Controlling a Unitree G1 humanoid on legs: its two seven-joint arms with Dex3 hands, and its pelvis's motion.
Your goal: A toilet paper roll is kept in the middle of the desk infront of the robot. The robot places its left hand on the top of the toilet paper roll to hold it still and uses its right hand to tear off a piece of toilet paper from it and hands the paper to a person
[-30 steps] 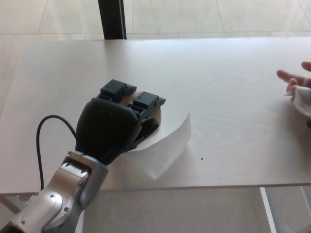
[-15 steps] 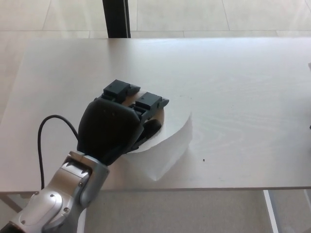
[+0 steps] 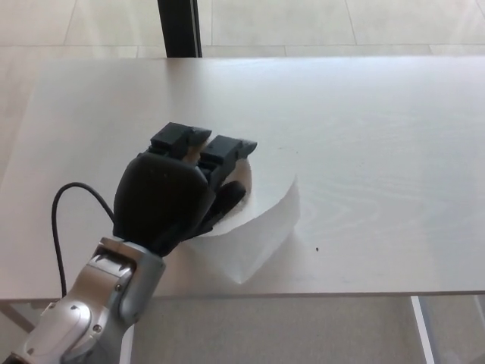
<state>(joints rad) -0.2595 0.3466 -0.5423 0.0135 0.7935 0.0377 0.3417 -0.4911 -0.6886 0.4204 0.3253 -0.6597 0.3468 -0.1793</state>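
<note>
1. Head view: the left robot hand (image 3: 170, 197) lies flat on top of the toilet paper roll (image 3: 241, 176), fingers (image 3: 227, 152) stretched over it and pressing down, covering most of it.
2. Head view: the roll sits near the middle of the pale wooden table (image 3: 364, 129), towards its front edge.
3. Head view: a loose paper tail (image 3: 261, 231) spreads from the roll to the table's front edge.
4. Head view: a black cable (image 3: 64, 216) loops beside the silver forearm (image 3: 95, 311). The right robot hand does not show.
</note>
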